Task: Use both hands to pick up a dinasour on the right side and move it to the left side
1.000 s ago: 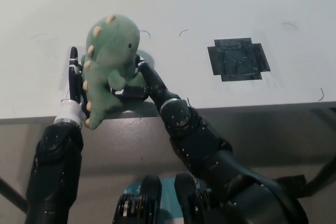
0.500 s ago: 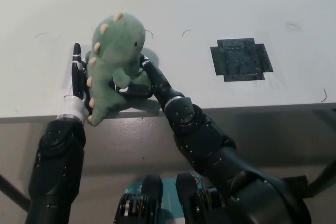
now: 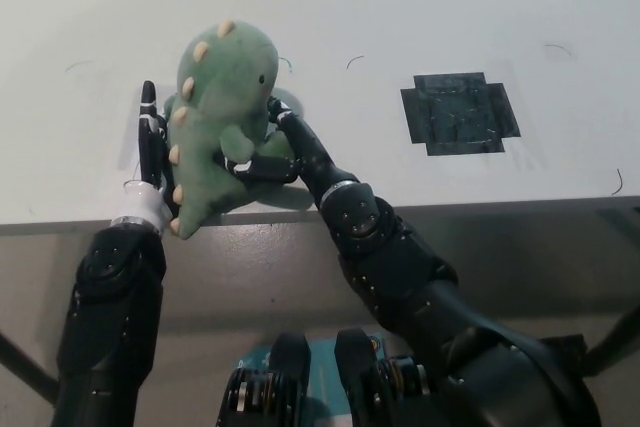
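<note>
Nearest you, your left hand [image 3: 150,162] and right hand [image 3: 290,152] press a green plush dinosaur [image 3: 215,112] between them at the left front edge of the white table [image 3: 400,7]. Over the last second it has barely drifted, and both hands still hold it. Farther right lies a dark tape patch [image 3: 460,112].

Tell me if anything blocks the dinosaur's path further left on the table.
Nothing visible does. The dinosaur sits pressed between the left hand and right hand, and the table to its left shows bare.
</note>
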Robot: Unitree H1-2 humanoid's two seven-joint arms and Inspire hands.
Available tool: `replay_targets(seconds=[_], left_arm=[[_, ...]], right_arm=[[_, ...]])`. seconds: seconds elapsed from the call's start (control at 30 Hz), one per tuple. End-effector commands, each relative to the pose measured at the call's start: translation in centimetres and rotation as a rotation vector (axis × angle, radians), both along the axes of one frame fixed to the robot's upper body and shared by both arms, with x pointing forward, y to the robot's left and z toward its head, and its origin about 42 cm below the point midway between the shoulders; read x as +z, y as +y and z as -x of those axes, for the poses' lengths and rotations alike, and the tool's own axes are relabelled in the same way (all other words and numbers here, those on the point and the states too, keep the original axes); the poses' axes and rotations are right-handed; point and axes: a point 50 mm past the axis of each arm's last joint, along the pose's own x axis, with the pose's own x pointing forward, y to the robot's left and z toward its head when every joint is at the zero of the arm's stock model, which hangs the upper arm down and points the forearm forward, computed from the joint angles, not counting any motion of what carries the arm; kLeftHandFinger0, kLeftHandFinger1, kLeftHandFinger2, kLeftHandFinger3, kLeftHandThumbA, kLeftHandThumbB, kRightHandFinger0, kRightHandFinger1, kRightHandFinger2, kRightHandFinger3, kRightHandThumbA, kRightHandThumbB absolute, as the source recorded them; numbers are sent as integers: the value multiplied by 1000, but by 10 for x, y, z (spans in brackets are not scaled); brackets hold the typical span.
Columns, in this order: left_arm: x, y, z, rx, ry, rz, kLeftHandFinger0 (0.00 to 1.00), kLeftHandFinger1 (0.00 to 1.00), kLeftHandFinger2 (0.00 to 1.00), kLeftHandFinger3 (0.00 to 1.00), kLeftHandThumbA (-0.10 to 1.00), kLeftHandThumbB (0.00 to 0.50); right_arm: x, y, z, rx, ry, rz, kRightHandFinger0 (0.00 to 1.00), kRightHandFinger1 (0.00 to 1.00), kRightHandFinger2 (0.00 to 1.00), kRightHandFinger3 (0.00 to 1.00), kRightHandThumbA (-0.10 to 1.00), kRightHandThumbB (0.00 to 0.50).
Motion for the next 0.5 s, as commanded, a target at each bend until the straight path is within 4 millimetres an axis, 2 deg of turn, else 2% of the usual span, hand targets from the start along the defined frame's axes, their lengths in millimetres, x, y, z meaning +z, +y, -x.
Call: replay_targets(seconds=[0.0,0.03,0.07,0.1,0.13,0.17,0.2,0.3,0.47], left_arm=[[21,-10,-1,-33,-66,-3,1000,1000,1000,1000,1000,346],[22,-9,1,-37,-74,-4,1000,1000,1000,1000,1000,361],[22,-9,1,-37,-74,-4,1000,1000,1000,1000,1000,366],[23,-7,4,-49,-85,-6,1000,1000,1000,1000,1000,377],[23,-7,6,-58,-91,0,1000,1000,1000,1000,1000,375],[23,-7,7,-66,-91,6,1000,1000,1000,1000,1000,369],[24,-3,8,-64,-91,5,1000,1000,1000,1000,1000,359],[15,-1,14,-73,-73,0,1000,1000,1000,1000,1000,323],[6,15,19,-68,-57,-9,1000,1000,1000,1000,1000,327]], right_arm=[[21,11,2,75,-123,-13,1000,1000,1000,1000,1000,154],[20,2,1,68,-139,-10,1000,1000,1000,1000,1000,146],[20,2,1,68,-139,-10,1000,1000,1000,1000,1000,147],[18,-13,1,49,-148,-16,1000,1000,1000,1000,1000,147],[17,-20,0,48,-149,-8,1000,1000,1000,1000,1000,149],[18,-25,1,47,-153,1,1000,1000,1000,1000,1000,130],[20,-24,0,52,-154,2,1000,1000,1000,1000,1000,123],[21,-32,-1,45,-159,-11,1000,1000,1000,1000,1000,144],[25,-43,0,55,-189,-23,1000,1000,1000,1000,1000,154]])
